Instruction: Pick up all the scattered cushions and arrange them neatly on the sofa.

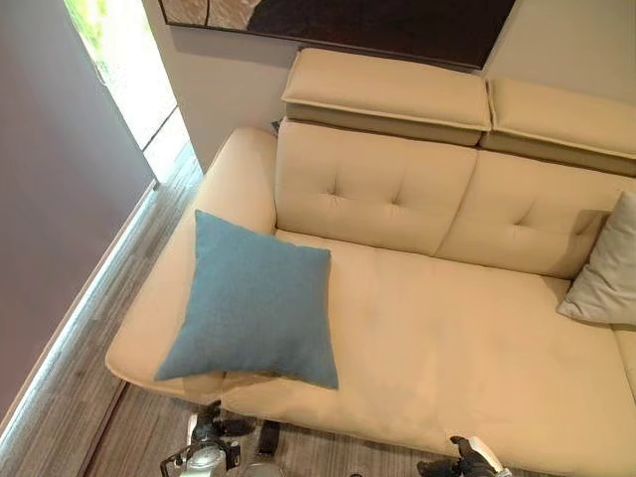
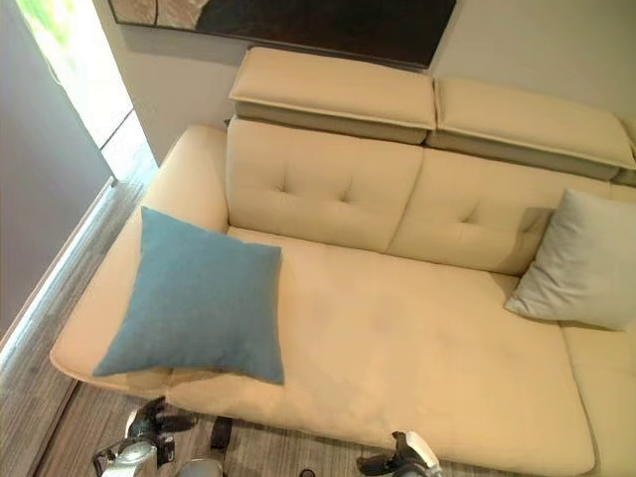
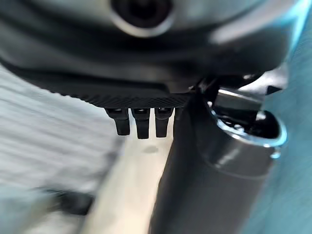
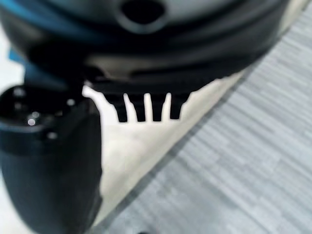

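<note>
A blue cushion (image 1: 253,303) lies tilted on the left end of the cream sofa (image 1: 447,338), partly over its low armrest and front edge. A light grey cushion (image 2: 581,258) leans against the backrest at the right. My left hand (image 1: 214,429) hangs low in front of the sofa, just below the blue cushion, and my right hand (image 1: 465,460) is low before the middle of the seat. In the left wrist view the fingers (image 3: 141,124) are straight and hold nothing, with the blue cushion (image 3: 292,195) beside them. The right hand's fingers (image 4: 146,109) are likewise straight over the sofa edge (image 4: 131,151).
Grey wood floor (image 1: 149,427) runs along the sofa's front and left side. A bright window (image 1: 124,60) and a grey wall stand at the left. A dark picture (image 1: 397,25) hangs above the two headrests.
</note>
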Robot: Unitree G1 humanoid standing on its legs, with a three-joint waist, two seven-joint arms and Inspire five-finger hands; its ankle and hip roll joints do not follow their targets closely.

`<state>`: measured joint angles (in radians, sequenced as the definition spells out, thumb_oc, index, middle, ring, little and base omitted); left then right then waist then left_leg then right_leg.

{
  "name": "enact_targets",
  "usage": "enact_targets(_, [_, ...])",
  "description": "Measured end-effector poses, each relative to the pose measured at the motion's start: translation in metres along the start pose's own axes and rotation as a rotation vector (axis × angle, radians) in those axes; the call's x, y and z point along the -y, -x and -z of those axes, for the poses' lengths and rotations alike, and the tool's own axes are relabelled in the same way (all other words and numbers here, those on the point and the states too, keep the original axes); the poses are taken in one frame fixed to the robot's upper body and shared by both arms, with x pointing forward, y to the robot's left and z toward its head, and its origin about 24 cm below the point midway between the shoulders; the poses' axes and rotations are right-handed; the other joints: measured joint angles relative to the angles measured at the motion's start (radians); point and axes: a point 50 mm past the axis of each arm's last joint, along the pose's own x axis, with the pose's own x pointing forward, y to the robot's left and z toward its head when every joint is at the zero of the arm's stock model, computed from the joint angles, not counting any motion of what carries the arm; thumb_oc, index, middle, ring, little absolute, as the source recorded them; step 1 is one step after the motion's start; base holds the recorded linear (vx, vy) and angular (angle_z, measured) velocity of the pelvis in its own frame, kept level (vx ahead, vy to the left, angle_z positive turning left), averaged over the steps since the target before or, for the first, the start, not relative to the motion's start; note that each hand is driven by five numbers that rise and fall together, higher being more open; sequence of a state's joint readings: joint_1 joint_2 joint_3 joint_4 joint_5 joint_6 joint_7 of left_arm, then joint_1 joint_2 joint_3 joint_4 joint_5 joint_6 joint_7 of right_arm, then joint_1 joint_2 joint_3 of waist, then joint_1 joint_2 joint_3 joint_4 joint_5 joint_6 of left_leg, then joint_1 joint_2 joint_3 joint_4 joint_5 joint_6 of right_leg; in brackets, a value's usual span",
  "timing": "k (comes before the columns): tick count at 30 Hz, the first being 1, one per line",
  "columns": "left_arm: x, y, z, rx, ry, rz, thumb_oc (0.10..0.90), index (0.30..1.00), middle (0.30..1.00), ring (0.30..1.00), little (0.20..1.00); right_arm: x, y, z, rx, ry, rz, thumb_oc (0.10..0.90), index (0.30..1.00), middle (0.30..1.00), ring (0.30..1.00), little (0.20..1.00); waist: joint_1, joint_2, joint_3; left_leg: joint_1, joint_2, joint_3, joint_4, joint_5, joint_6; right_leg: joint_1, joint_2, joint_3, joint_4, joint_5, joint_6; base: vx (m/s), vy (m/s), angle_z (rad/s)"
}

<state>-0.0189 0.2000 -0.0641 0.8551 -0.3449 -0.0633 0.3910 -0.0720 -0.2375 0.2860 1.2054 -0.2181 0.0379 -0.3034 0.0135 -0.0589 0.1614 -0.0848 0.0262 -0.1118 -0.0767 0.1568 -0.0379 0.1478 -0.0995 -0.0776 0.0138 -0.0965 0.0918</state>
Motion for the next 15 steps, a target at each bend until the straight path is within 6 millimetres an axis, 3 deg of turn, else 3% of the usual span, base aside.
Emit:
enact_targets(1, [-0.001,0.001,-0.005,0.03,0.019,-0.01,0.8,0.9,0.9,0.9,0.9,-0.001,0.0,-0.003,0.008,-0.009,0.003,0.8,0.9,0.9,0.9,0.9,0.001,-0.001,-0.001,0.001,-0.007,0.004,0.0,-0.004,0.005,0.0,-0.008,0.0,0.001,-0.004,0.006,0.04,0.063,-0.04])
enact_targets(3, [-0.01,0.011,-0.037,0.19,0.105,-0.026,0.8,0.9,0.9,0.9,0.9,0.001,-0.001,-0.025,0.081,-0.049,0.018,0.8,0.9,0.9,0.9,0.9,0.018,-0.011,0.005,-0.004,-0.029,0.021,-0.002,-0.011,0.015,0.0,-0.031,0.001,-0.022,-0.004,0.021,0.08,0.07,-0.13])
enact_targets(6, [-0.027,0.029,-0.073,0.393,0.167,-0.057,0.8,0.9,0.9,0.9,0.9,0.002,-0.001,-0.033,0.119,-0.066,0.024,0.8,0.9,0.9,0.9,0.9,0.032,-0.023,0.008,-0.006,-0.041,0.024,-0.003,-0.016,0.016,0.011,-0.044,-0.001,-0.051,-0.006,0.026,0.07,0.026,-0.03])
enact_targets(7, [-0.033,0.033,-0.086,0.446,0.189,-0.071,0.8,0.9,0.9,0.9,0.9,0.002,-0.001,-0.032,0.118,-0.068,0.025,0.8,0.9,0.9,0.9,0.9,0.036,-0.023,0.008,-0.006,-0.041,0.024,-0.003,-0.019,0.014,0.013,-0.044,-0.001,-0.055,-0.006,0.027,0.0,0.0,0.0])
enact_targets(9, [-0.049,0.046,-0.13,0.639,0.29,-0.108,0.8,0.9,0.9,0.9,0.9,0.002,-0.001,-0.029,0.107,-0.075,0.026,0.8,0.9,0.9,0.9,0.9,0.04,-0.023,0.008,-0.013,-0.04,0.025,-0.004,-0.022,0.009,0.012,-0.043,0.0,-0.066,-0.009,0.03,0.03,0.008,-0.05])
enact_targets(11, [-0.054,0.052,-0.148,0.719,0.322,-0.11,0.8,0.9,0.9,0.9,0.9,0.003,-0.001,-0.027,0.1,-0.08,0.028,0.8,0.9,0.9,0.9,0.9,0.047,-0.023,0.008,-0.015,-0.041,0.03,-0.004,-0.021,0.007,0.011,-0.045,0.0,-0.072,-0.01,0.03,0.03,-0.009,-0.13])
enact_targets(12, [-0.063,0.068,-0.182,0.873,0.361,-0.106,0.8,0.9,0.9,0.9,0.9,-0.001,0.0,-0.016,0.065,-0.07,0.016,0.8,0.9,0.9,0.9,0.9,0.051,-0.025,0.006,-0.015,-0.043,0.045,-0.011,-0.018,0.001,0.011,-0.05,0.0,-0.092,-0.013,0.024,0.06,-0.034,-0.17])
enact_targets(15, [-0.061,0.085,-0.222,1.031,0.441,-0.076,0.8,0.9,0.9,0.9,0.9,-0.009,0.005,0.005,-0.002,-0.043,-0.01,0.8,0.9,0.9,0.9,0.9,0.05,-0.005,-0.008,-0.023,-0.041,0.043,-0.011,-0.012,-0.006,0.015,-0.045,-0.001,-0.105,-0.013,0.019,0.06,-0.044,0.0])
